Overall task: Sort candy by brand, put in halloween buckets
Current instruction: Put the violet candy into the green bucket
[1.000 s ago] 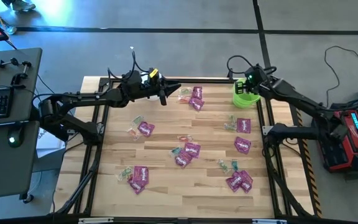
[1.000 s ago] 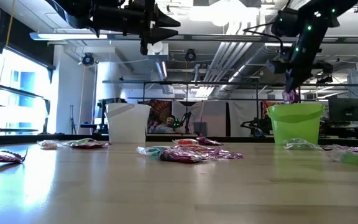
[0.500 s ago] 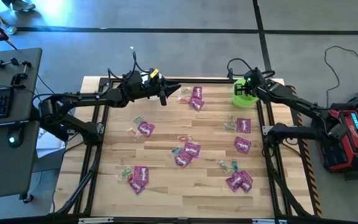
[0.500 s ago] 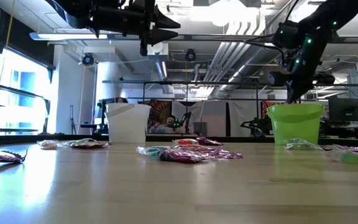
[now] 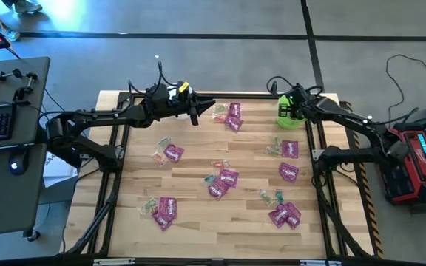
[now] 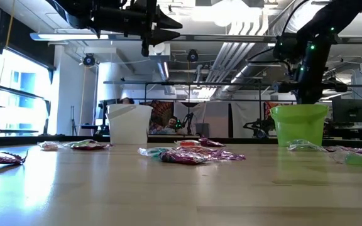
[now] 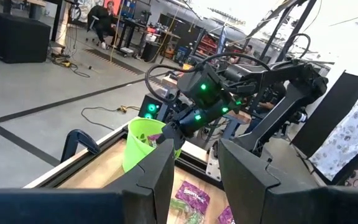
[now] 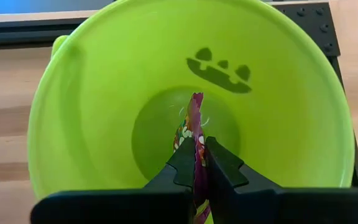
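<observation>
Over the far right corner of the pale wooden table (image 5: pixel 198 222), just inside the black frame rail, right gripper (image 8: pixel 199 163) lowered into the bright lime green plastic bucket (image 8: pixel 104 93), clenched on a magenta-purple flat candy packet (image 8: pixel 195 118) hanging edge-on above the bucket floor, rim clear all round. Left gripper (image 5: pixel 195 116) held level over the far edge, partly spread, empty.

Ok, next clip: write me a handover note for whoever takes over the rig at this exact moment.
Right end effector: shut on a magenta-purple flat candy packet, lowered inside the lime green plastic bucket, not released.
Left end effector: raised over the table's far edge, holding nothing visible.
White translucent bucket: far left of the table.
Left: release this packet, then sort the many packets and clear-wrapped sweets across the wooden table.
</observation>
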{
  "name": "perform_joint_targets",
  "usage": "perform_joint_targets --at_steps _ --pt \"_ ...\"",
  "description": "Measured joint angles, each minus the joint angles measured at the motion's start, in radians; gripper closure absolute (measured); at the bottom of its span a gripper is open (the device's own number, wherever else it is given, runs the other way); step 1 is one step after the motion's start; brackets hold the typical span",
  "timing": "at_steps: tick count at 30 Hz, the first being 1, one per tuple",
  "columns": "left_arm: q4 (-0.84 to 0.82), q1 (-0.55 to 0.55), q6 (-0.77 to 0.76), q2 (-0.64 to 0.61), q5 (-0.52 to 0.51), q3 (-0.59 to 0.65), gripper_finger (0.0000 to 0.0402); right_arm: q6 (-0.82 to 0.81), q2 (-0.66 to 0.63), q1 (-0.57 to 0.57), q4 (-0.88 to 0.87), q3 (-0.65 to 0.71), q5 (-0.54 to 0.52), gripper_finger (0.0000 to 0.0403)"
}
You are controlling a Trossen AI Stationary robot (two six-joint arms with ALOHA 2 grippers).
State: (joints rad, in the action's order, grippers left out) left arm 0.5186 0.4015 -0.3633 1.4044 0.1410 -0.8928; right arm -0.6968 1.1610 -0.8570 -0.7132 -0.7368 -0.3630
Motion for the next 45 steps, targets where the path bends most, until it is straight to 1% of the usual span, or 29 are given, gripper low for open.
perform_joint_targets --at_steps 5,8,18,21,24,28,31,33,38,39,42,45 --pt "-0.002 0.000 0.010 0.000 -0.006 0.000 0.0284 -0.038 0.000 0.000 -0.010 0.000 0.000 0.0394" --pt "-0.002 0.000 0.011 0.000 -0.006 0.000 0.0284 -0.040 0.000 0.000 -0.009 0.000 0.000 0.0381" --pt "-0.004 0.000 0.018 0.000 -0.007 0.000 0.0284 -0.003 -0.001 0.000 -0.011 -0.005 0.001 0.0285" --pt "-0.006 0.000 0.018 0.000 -0.007 0.000 0.0284 0.030 -0.004 0.001 -0.025 -0.046 0.001 0.0265" --pt "-0.006 0.000 0.019 0.000 -0.007 0.000 0.0284 0.074 -0.014 0.015 -0.064 -0.118 -0.008 0.0258" --pt "-0.006 0.001 0.020 0.000 -0.007 0.000 0.0284 0.167 -0.031 0.053 -0.119 -0.247 0.006 0.0269" --pt "-0.007 0.006 0.019 0.000 -0.007 0.000 0.0284 0.255 -0.044 0.104 -0.146 -0.325 0.060 0.0295" --pt "-0.010 0.011 0.019 0.000 -0.007 0.000 0.0284 0.291 -0.055 0.148 -0.152 -0.350 0.112 0.0318" --pt "-0.041 0.023 0.018 0.000 -0.007 0.000 0.0284 0.303 -0.098 0.272 -0.160 -0.320 0.248 0.0389" --pt "-0.044 0.024 0.018 0.000 -0.007 0.000 0.0284 0.291 -0.107 0.301 -0.160 -0.307 0.268 0.0395" --pt "-0.054 0.024 0.019 0.000 -0.007 0.000 0.0284 0.239 -0.136 0.396 -0.164 -0.269 0.285 0.0391" --pt "-0.055 0.024 0.026 0.000 -0.006 0.000 0.0284 0.193 -0.166 0.490 -0.177 -0.233 0.281 0.0392"
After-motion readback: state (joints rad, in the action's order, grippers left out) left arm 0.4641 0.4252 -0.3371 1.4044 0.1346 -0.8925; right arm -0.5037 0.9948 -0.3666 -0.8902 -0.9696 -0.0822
